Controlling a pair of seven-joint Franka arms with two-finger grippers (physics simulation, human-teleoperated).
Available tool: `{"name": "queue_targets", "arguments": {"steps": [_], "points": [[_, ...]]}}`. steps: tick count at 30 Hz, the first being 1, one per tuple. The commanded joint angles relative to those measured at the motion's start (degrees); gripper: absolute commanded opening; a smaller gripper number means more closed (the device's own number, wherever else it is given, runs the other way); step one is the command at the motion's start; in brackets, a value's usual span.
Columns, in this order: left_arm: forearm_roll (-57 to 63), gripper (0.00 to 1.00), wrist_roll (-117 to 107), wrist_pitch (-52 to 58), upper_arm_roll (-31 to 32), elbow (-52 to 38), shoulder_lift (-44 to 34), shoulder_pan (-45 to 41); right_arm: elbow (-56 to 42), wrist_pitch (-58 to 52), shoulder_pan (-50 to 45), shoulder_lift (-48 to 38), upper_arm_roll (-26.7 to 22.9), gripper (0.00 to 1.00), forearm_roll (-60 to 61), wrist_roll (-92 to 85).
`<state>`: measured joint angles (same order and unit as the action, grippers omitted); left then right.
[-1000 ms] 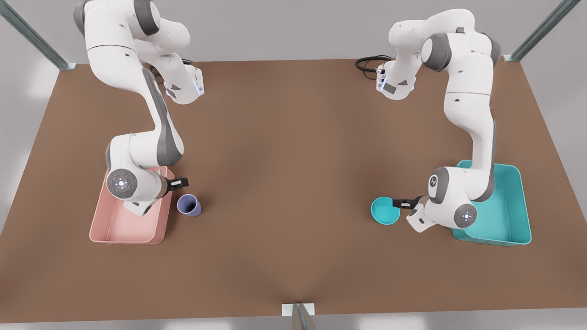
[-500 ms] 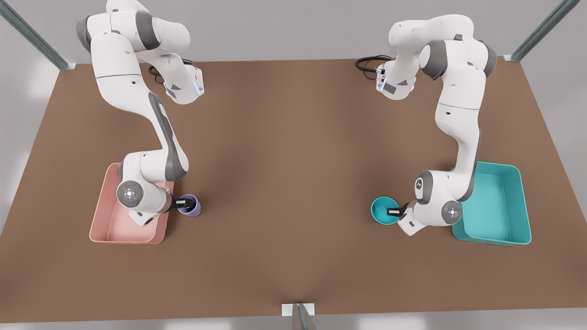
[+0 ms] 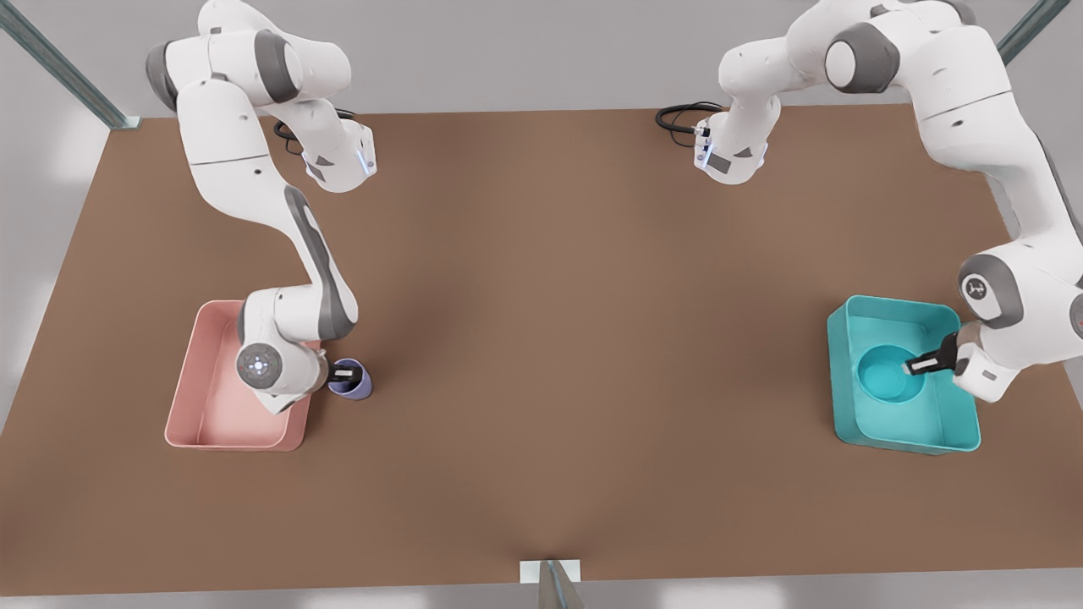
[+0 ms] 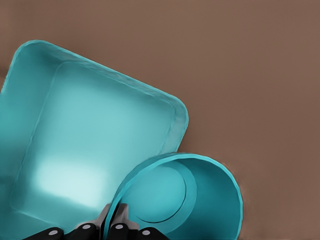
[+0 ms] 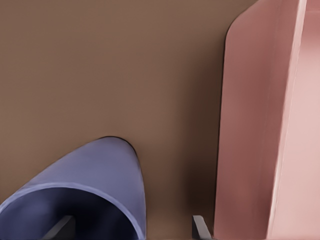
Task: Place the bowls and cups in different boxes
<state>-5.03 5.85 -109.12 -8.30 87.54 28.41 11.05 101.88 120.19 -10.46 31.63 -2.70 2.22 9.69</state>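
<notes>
Front view, left gripper (image 3: 920,365): at the front view's right, arm bent in from the desk (image 3: 541,338) edge, black fingers pinched on the rim of the teal bowl (image 3: 888,374), which hangs over the teal box (image 3: 904,376).
Front view, right gripper (image 3: 343,372): at the front view's left, wrist low over the pink box (image 3: 228,381) corner, tips at the lavender cup (image 3: 351,378), which stands on the desk just beside that box.
Left wrist view: fingers (image 4: 117,225) clamp the teal bowl (image 4: 200,195) wall, one inside, one outside; bowl smooth and tilted; teal box (image 4: 95,140) below, rounded corners, glossy floor.
Right wrist view: fingers (image 5: 200,227) spread wide, one inside the lavender cup (image 5: 95,185), one outside; not closed on the wall. Pink box (image 5: 255,125) wall close by, smooth plastic.
</notes>
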Motion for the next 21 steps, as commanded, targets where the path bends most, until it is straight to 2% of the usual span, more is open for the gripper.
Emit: {"name": "queue_targets", "arguments": {"steps": [1,3,6,9,14,15,18,21], "points": [[0.7,0.21,18.6,3.6,-2.5,0.0,0.4,0.6,-0.2,0.1,0.0,0.3,0.1,0.79,0.0,2.8],[0.6,0.21,22.3,2.1,-4.4,0.1,1.9,1.1,-0.4,0.1,0.0,0.5,0.1,0.62,0.0,2.5],[2.1,0.21,22.3,-3.7,-4.4,1.5,5.3,1.7,-0.8,0.2,-0.1,1.3,0.1,0.52,0.0,2.5],[3.0,0.21,22.3,-8.7,-4.4,1.6,8.8,3.5,-0.9,0.2,0.0,1.7,0.1,0.23,0.0,2.5],[2.9,0.21,22.3,-11.5,-4.4,1.6,12.5,4.0,-1.9,-0.9,0.1,-1.0,0.2,0.21,1.2,1.6],[2.8,1.0,22.3,-11.4,-4.4,1.6,12.5,4.1,-2.0,-1.5,0.2,-3.4,0.2,0.21,1.6,-0.5],[3.0,1.0,22.5,-8.9,-4.4,1.2,10.3,4.0,-6.0,-9.4,3.4,-9.1,0.1,0.21,4.3,-12.1],[6.0,1.0,20.9,8.3,-4.4,-1.2,-1.0,1.9,-9.2,-15.6,9.7,-12.5,-0.4,0.21,4.3,-27.0]]}}
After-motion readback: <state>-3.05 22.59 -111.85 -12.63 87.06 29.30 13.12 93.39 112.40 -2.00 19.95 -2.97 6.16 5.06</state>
